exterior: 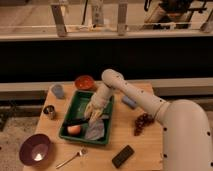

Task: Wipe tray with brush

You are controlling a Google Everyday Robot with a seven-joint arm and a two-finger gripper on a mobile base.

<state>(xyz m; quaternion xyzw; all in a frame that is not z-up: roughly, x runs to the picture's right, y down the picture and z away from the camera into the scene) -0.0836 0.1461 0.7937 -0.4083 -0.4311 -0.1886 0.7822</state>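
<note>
The wooden table [55,120] carries the green tray [78,102]; the gripper [94,113] is down inside it, the black brush [75,121] lying across the tray floor beside it. The arm is holding still, with scraps left inside

The white arm reaches down into the green tray [75,104] on the wooden table [131,144]. Its hand [92,113] sits low over the tray, seemingly at the end of the black brush [76,121], beside an orange ball [74,129] and grey cloth [95,131].
</note>
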